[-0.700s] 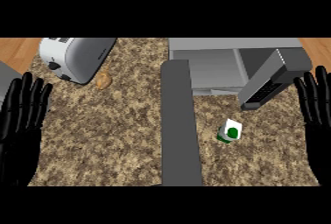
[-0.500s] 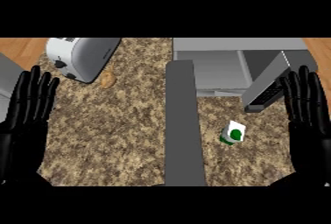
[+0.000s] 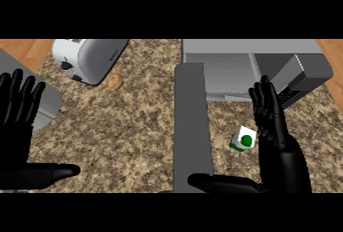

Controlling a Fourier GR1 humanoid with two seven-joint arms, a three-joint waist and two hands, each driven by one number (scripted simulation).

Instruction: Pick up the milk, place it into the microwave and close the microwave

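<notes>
Head view, and I've got both hands in sight over the speckled tabletop (image 3: 127,131). My right hand (image 3: 271,122) stands edge-on, fingers straight and pointing up the view toward the microwave (image 3: 234,68), thumb stretched out low to the left along the bottom edge. It holds nothing. The milk (image 3: 242,138), a small white carton with a green spot, sits on the tabletop just left of that hand's fingers, so close I can't tell whether they touch it. It's below the microwave's open cavity and right of the long grey door (image 3: 191,127), which swings out down the middle of the view.

My left hand (image 3: 20,113) is at the left edge, fingers straight and spread, thumb lying out to the right near the bottom, nothing in it either. Up at the top left there's the toaster (image 3: 87,56), with a small brown bun (image 3: 115,81) beside it.

Against half a second back: the right hand has come in from the right edge toward the centre and now stands right beside the milk, where before it was well apart from it. The left hand has shifted only a little, and its thumb now shows. The milk, the door and the toaster sit in the same relation to one another as before.
</notes>
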